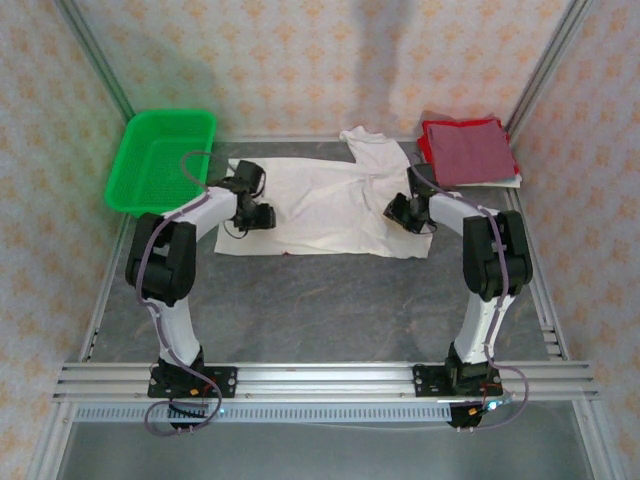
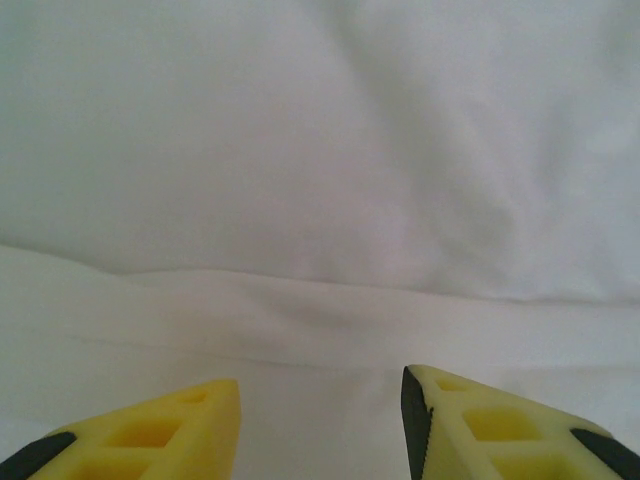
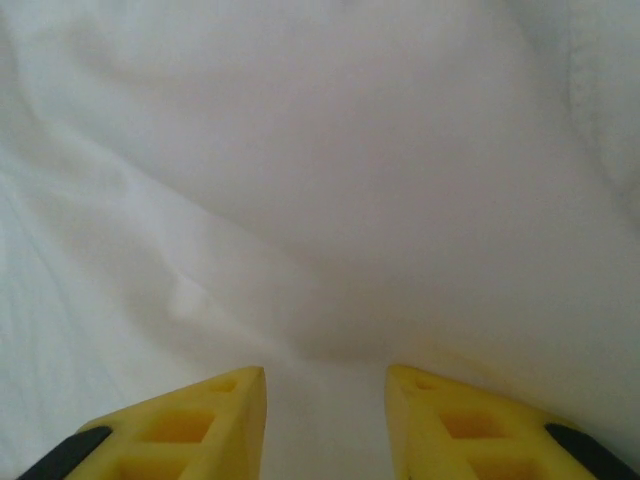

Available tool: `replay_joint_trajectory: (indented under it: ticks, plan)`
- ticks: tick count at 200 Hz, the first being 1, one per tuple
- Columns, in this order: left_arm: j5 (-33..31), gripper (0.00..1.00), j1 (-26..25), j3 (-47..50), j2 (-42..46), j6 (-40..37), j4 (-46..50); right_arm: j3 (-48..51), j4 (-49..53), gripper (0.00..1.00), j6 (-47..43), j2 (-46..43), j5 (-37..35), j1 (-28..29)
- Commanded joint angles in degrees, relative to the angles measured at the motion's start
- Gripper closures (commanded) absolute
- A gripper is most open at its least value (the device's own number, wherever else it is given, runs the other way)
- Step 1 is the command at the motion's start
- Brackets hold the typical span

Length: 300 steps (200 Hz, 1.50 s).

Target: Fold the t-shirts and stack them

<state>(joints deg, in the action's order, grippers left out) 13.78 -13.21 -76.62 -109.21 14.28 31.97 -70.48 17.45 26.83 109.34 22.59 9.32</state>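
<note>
Grey surface (image 1: 320, 300) is carrying the white t-shirt (image 1: 330, 205) spread mid-surface, dark red t-shirt (image 1: 468, 150) folded far right. Left end effector (image 2: 320, 385) and right end effector (image 3: 325, 375) are half-open over white cloth, clamping nothing.

Surface: your table (image 1: 330, 300) has a grey speckled top, with an aluminium rail along the near edge.
Centre: you have the white t-shirt (image 1: 320, 210) spread flat, one sleeve toward the far edge.
Far left: the green basket (image 1: 165, 117) stands near the shirt's corner.
Far right: the dark red t-shirt (image 1: 468, 152) lies folded square, close to that sleeve.
</note>
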Motion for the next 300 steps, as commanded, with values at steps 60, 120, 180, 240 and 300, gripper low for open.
replay_joint_trajectory:
  ticks: [60,120,180,240,300]
  plan:
    - [-2.7,0.47,-15.0,-16.0,-8.4,-30.7,13.6,2.2,-4.9,0.63,3.1,-0.6,3.0,-2.4]
    - [-0.1,0.43,-16.3,-28.8,-17.3,-42.3,20.2,3.2,-5.9,0.63,3.2,-0.5,4.0,-3.3]
    - [-0.8,0.43,-16.3,-34.3,-23.8,-45.1,24.2,5.1,-7.2,0.63,3.3,-1.1,4.9,-5.0]
    - [-2.0,0.96,-16.2,-35.1,-23.6,-45.6,25.1,5.4,-8.0,0.63,3.4,-0.4,5.4,-5.4]
    - [-2.7,1.0,-15.5,-36.9,-21.1,-46.2,26.1,6.0,-7.9,0.63,3.6,-0.1,4.5,-6.5]
